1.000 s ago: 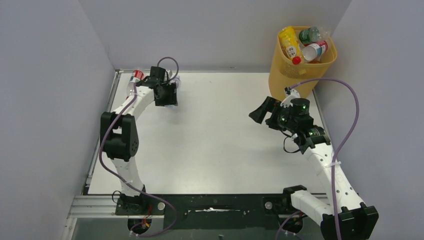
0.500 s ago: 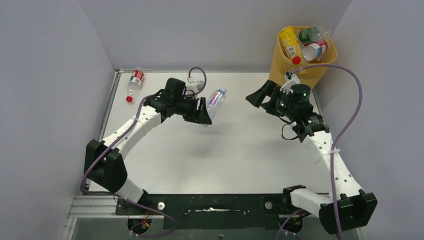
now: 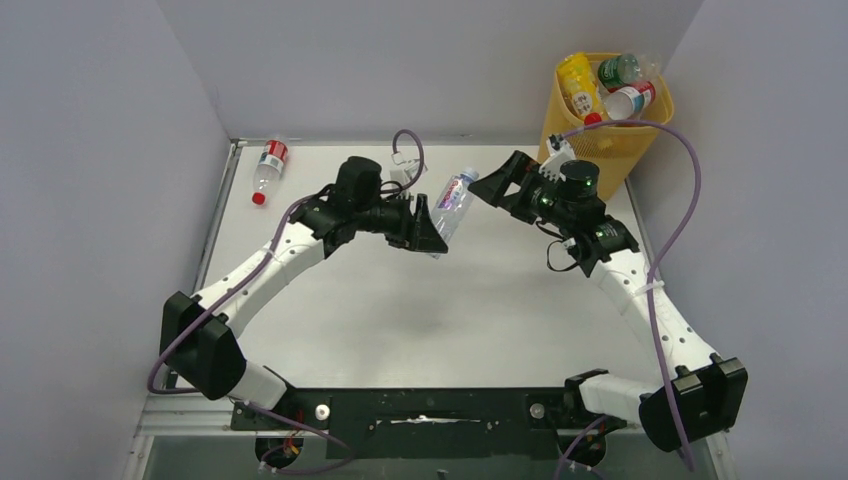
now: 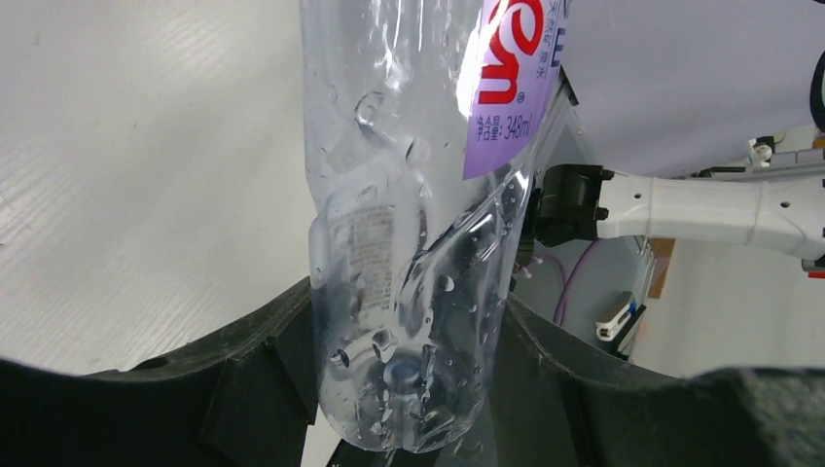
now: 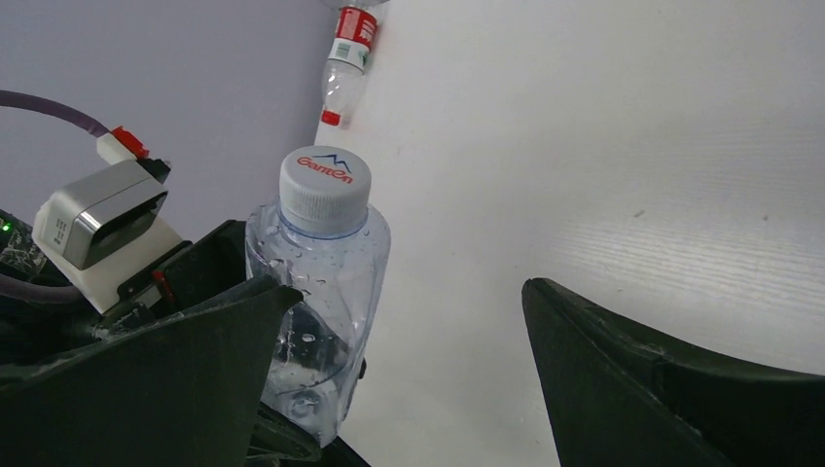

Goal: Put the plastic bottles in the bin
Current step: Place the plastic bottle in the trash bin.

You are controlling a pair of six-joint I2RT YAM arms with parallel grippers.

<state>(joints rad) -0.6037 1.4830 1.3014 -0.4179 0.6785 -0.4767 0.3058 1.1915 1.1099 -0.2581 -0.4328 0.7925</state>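
A clear plastic bottle (image 3: 452,204) with a purple label and a white cap hangs above the middle of the table. My left gripper (image 3: 432,235) is shut on its base end (image 4: 409,321), black fingers (image 4: 263,370) on both sides. My right gripper (image 3: 490,185) stands open just right of the bottle's cap; in the right wrist view the bottle (image 5: 316,282) sits against the left finger, the gripper (image 5: 407,287) wide around it. Another clear bottle (image 3: 267,168) with a red label lies at the far left edge. The yellow-orange bin (image 3: 585,150) stands far right.
The bin holds a yellow bottle (image 3: 580,88), a green one (image 3: 620,70) and a clear red-labelled one (image 3: 630,100), heaped above its rim. Grey walls close the table on three sides. A purple cable (image 3: 690,200) loops off the right arm near the bin.
My left arm has swung from the far left corner toward the table's middle, carrying the purple-labelled bottle. My right gripper has moved left and away from me toward the bottle's cap, staying open.
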